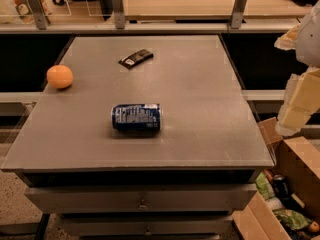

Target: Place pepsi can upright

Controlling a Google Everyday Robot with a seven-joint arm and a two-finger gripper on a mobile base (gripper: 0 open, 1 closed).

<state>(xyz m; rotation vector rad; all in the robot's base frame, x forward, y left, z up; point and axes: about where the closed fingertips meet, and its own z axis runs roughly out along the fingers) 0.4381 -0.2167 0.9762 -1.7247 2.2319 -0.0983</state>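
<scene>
Orange (60, 76) at the left edge of the worktop (200, 94). Black packet (135, 58) lies far-middle. Pepsi can (136, 117) lies on its side near the middle, touching nothing else. Hand (295, 109), probably the pale shape at the right edge, is off the worktop above a cardboard box (300, 164); wide open.
</scene>
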